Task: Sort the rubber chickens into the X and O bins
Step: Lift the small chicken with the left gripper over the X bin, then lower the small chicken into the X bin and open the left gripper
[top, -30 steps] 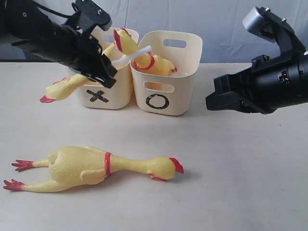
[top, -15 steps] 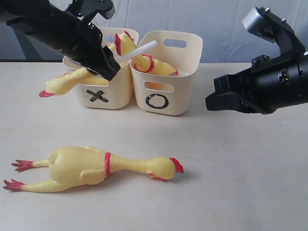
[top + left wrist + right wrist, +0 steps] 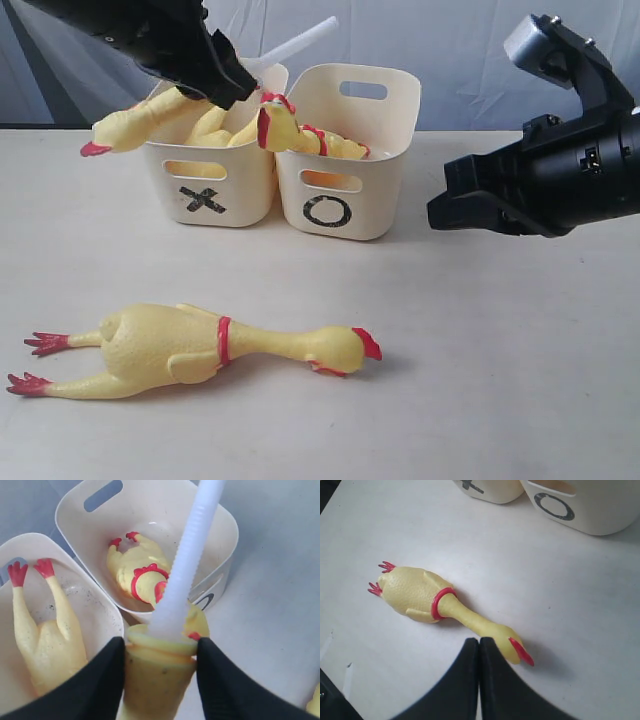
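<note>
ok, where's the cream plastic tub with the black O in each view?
Exterior view: cream plastic O tub, centre, right one of the pair.
Left wrist view: O tub beyond the white tube of the gripped small yellow rubber chicken.
Right wrist view: O tub at the frame edge, black O showing.
Shared landmark: cream X tub right beside it, in all three.

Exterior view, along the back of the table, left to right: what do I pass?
X bin → O bin → right gripper. Omitted: the white-tube chicken held by the left gripper overlaps the X bin, and the table chicken lies nearer the camera, spanning both bins.
</note>
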Available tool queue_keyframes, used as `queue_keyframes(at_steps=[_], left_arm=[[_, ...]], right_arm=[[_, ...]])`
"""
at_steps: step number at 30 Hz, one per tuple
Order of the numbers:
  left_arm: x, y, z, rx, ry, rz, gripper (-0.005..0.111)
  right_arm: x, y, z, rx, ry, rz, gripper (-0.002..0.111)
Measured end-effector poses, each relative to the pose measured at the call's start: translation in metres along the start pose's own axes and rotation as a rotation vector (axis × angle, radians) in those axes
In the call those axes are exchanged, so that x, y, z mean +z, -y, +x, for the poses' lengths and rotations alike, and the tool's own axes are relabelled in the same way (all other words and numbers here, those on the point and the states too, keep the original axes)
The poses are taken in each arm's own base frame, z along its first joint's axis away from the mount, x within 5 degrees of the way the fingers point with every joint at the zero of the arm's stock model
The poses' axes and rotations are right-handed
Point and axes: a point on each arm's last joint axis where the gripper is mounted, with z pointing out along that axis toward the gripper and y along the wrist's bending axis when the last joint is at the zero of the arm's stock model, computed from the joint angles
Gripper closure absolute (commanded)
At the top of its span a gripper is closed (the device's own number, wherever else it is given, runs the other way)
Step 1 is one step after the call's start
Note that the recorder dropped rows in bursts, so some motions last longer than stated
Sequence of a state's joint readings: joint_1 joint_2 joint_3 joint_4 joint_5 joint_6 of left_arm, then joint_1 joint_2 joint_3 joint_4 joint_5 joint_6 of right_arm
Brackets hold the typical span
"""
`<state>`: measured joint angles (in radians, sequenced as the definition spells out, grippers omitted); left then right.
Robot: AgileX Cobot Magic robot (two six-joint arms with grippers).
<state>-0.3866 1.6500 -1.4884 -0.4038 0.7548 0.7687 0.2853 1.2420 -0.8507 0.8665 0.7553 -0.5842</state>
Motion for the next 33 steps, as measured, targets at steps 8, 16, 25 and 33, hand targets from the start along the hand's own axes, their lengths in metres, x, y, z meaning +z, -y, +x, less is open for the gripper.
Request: queue_keyframes(at_steps=[8, 16, 25, 33], left_arm=[[-0.004, -0.011, -0.016, -0.016, 0.148, -0.114, 0.107], [0.010, -0.034, -0.031, -0.119, 0.373, -0.295, 0.107], [0.087, -0.060, -0.003, -0.157, 0.381, -0.451, 0.107], [0.133, -0.074, 0.015, -0.161, 0.349, -0.488, 0.107]], right_arm=[[0.000, 0.000, 0.000, 0.000, 0.000, 0.000, 0.109], [0.000, 0.000, 0.000, 0.000, 0.000, 0.000, 0.109], [0.000, 0.000, 0.000, 0.000, 0.000, 0.000, 0.109], [0.000, 0.000, 0.000, 0.000, 0.000, 0.000, 0.109]])
